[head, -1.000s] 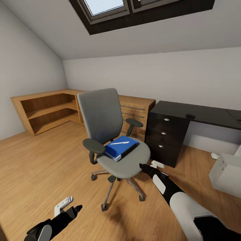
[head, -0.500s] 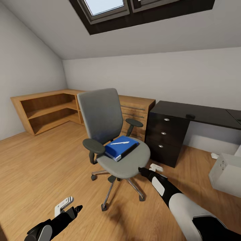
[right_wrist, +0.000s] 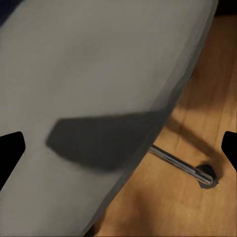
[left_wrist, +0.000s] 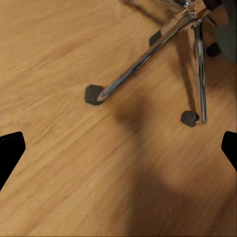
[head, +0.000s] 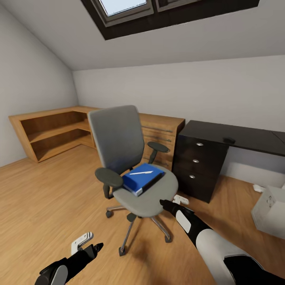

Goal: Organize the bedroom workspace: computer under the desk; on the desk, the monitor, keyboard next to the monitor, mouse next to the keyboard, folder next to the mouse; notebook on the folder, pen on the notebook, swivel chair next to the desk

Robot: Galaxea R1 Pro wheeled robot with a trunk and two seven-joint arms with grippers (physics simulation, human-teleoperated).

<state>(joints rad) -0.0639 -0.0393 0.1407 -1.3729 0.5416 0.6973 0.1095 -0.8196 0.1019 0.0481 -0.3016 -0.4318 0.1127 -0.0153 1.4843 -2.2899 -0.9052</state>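
The grey swivel chair (head: 118, 138) stands mid-room on the wood floor. On its seat lies the blue folder (head: 139, 181) with the white pen (head: 141, 172) on top. My right gripper (head: 162, 202) is open at the seat's front edge, and its wrist view looks along the grey seat (right_wrist: 89, 98). My left gripper (head: 97, 247) hangs open low over the floor, short of the chair's chrome base (left_wrist: 143, 59). The black desk (head: 245, 134) stands at the back wall with the mouse (head: 228, 140) on it. The light grey computer (head: 273, 206) sits on the floor at far right. Notebook, monitor and keyboard are out of view.
Low oak shelving (head: 51, 130) runs along the left and back walls. The desk's black drawer unit (head: 196, 162) faces the chair. A small white object lies on the floor by the wall (head: 259, 188).
The whole view has shifted a little, so the camera moved nearer the chair. My right gripper has edged left along the seat's front edge. Folder and pen lie as before.
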